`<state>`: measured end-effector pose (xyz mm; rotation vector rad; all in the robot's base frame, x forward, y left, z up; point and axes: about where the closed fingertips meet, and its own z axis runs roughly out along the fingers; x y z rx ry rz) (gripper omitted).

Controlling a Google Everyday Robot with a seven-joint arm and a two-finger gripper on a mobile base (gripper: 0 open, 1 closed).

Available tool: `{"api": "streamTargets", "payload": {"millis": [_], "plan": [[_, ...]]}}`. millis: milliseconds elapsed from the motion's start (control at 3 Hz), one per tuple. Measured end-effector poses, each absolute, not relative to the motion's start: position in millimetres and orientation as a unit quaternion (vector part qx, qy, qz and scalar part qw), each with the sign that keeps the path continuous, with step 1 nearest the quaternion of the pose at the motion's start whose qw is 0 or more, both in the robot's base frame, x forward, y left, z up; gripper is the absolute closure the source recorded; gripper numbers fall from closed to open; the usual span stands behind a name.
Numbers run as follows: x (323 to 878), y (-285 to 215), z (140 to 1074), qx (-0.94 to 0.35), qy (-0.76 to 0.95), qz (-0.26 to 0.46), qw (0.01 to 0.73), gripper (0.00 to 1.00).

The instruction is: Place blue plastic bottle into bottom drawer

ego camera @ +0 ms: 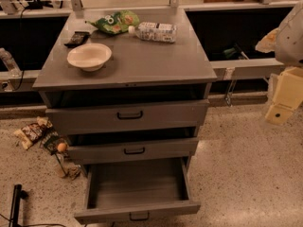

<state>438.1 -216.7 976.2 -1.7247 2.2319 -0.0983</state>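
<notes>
Grey cabinet, three drawers, seen from front and above. Bottom drawer is pulled fully out, nothing visible inside; the two drawers above it are only slightly out. Robot arm enters at the right edge of the camera view. Its gripper hangs beside the cabinet's right side, clear of it and holding nothing visible; whether it is wide or narrow cannot be told. On the cabinet top, front-left: white bowl. At the back: green snack bag and, just right of it, the blue plastic bottle on its side. The bottle's long axis runs approx. left-right along the back edge, white cap toward the bag. Small dark item sits behind the bowl. Key relation: the bottle lies up and left of the gripper, well apart. A reach would prob. cross the top's right edge and meet the bottle's base end first.
</notes>
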Motion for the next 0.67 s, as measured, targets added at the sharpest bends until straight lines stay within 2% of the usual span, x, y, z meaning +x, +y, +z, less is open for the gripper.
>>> {"api": "streamTargets", "payload": {"millis": [333, 667], "plan": [[440.4, -216.1, 976.2, -0.602, 0.781, -0.034, 0.162, 0.00], [472.2, -209.3, 975.2, -0.581, 0.788, -0.023, 0.203, 0.00]]}}
